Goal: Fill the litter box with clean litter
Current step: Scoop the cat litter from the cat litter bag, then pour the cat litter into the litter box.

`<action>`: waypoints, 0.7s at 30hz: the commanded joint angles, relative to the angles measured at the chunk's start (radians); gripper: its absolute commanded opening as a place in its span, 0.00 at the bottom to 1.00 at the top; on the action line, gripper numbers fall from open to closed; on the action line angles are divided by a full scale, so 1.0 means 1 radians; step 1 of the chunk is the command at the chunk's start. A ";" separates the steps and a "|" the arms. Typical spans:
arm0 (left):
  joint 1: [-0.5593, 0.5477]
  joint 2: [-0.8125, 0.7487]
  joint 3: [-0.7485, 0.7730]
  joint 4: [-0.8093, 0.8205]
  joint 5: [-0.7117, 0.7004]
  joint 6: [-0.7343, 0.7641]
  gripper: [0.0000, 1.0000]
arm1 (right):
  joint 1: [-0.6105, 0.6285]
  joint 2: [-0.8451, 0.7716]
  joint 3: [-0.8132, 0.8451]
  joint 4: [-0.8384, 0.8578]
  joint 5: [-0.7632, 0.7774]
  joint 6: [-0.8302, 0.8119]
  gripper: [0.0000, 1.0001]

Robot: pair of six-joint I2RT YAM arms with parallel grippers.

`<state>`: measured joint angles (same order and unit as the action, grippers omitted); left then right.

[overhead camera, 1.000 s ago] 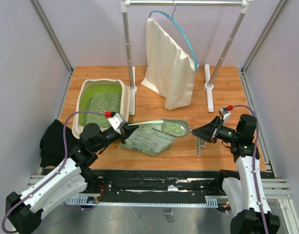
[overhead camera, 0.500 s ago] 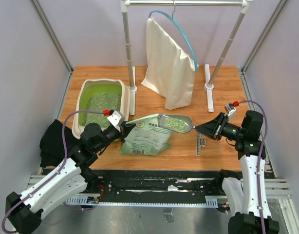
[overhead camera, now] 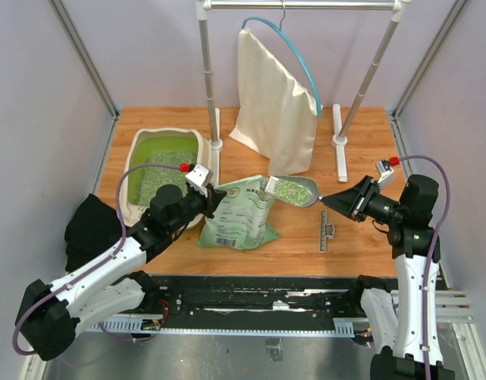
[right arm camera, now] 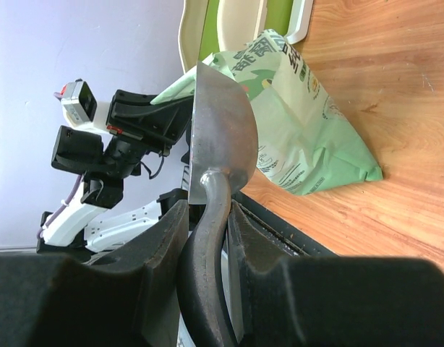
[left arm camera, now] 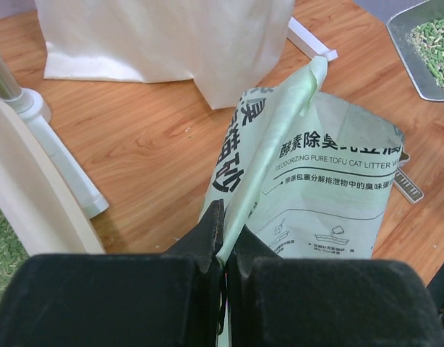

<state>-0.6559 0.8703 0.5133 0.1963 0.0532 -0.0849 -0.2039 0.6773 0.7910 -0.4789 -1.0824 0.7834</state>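
The beige litter box [overhead camera: 134,158] with its lime-green inside sits at the back left, with clean litter [overhead camera: 159,180] spread in it. A green printed bag [overhead camera: 239,214] stands propped up in the middle. My left gripper [overhead camera: 214,198] [left arm camera: 225,238] is shut on the bag's [left arm camera: 316,181] folded top edge. My right gripper [overhead camera: 330,201] [right arm camera: 207,210] is shut on the handle of a grey metal scoop [overhead camera: 297,191] [right arm camera: 220,126]. The scoop hangs level just right of the bag's top, holding green granules [overhead camera: 287,188] [left arm camera: 437,40].
A garment rack with white feet [overhead camera: 217,150] [overhead camera: 339,146] stands at the back, with a cream cloth bag [overhead camera: 275,111] hanging from it. A black cloth [overhead camera: 89,226] lies off the table's left edge. A small grey toothed tool [overhead camera: 328,231] lies under the scoop.
My left gripper has pulled the bag's edge down and back. My right gripper has drawn the loaded scoop out to the right and lifted it a little.
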 commanded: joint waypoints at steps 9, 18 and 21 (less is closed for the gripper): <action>-0.002 0.111 0.115 0.056 -0.181 -0.146 0.46 | -0.003 -0.009 0.092 0.019 -0.034 0.036 0.01; -0.002 -0.163 0.053 -0.111 -0.303 -0.180 0.87 | 0.001 -0.003 0.056 0.082 -0.045 0.089 0.01; -0.002 -0.216 0.057 -0.196 -0.326 -0.207 0.89 | 0.007 0.002 0.057 0.095 -0.049 0.098 0.01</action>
<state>-0.6559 0.7078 0.5812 0.1261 -0.2005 -0.2535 -0.2031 0.6811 0.8429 -0.4553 -1.0924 0.8436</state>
